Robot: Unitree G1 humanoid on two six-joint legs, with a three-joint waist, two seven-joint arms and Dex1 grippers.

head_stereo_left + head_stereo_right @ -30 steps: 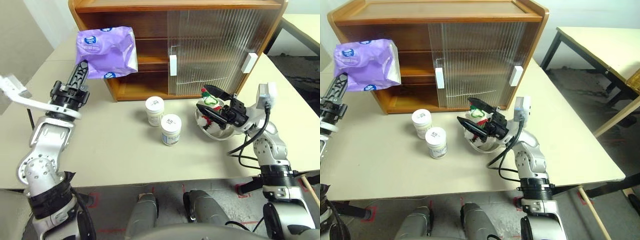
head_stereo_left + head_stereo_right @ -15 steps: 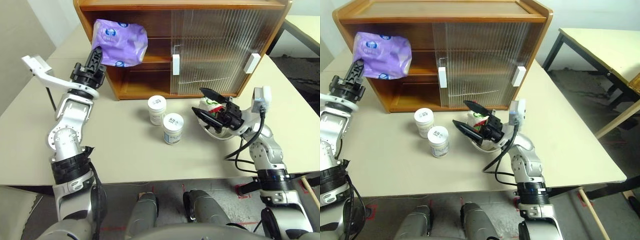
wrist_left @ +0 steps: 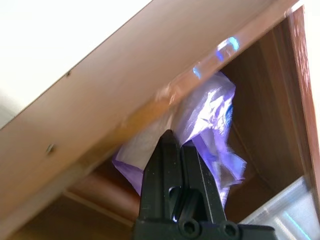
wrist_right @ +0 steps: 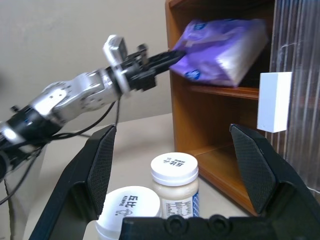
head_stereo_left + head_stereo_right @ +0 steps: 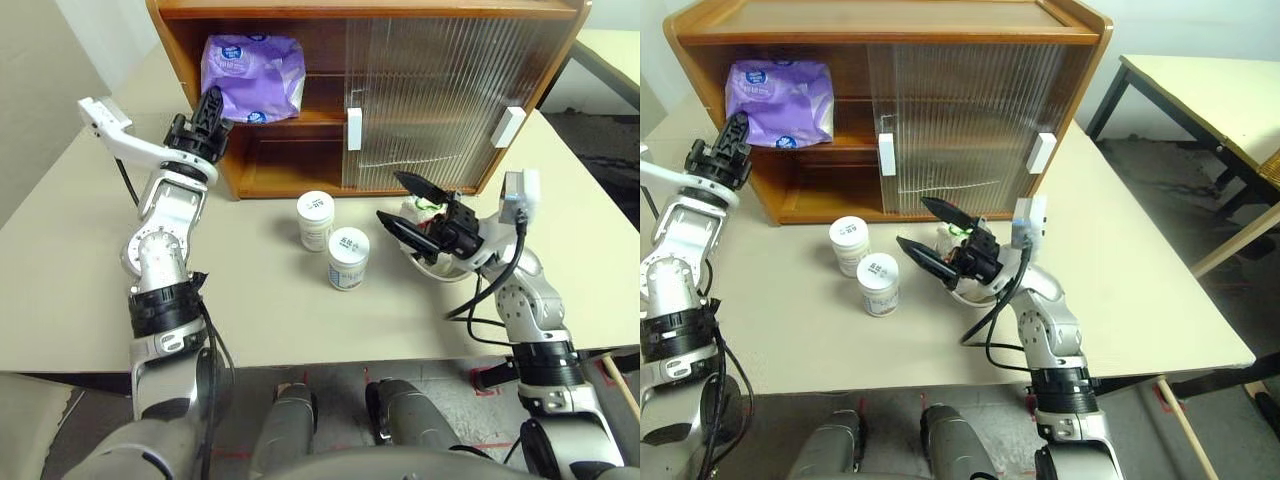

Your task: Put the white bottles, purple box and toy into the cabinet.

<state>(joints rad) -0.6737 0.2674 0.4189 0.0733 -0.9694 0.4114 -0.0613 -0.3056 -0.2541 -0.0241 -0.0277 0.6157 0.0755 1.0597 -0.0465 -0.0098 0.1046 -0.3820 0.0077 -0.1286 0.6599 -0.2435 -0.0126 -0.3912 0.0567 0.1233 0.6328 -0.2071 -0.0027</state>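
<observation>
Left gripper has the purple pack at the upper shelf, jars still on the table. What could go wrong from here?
1. The purple box sits at the open front of the upper shelf, pinched at one corner by the left gripper; released here, it might slump off the edge.
2. The two white bottles stand close together, so grabbing one could knock the other.
3. The open right gripper hangs over the steel bowl holding the toy; a careless grab may tip it.

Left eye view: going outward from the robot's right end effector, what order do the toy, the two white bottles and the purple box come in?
1. Toy, in the bowl beside the right end effector.
2. Nearer white bottle, on the table.
3. Farther white bottle, by the cabinet.
4. Purple box, on the upper shelf.
</observation>
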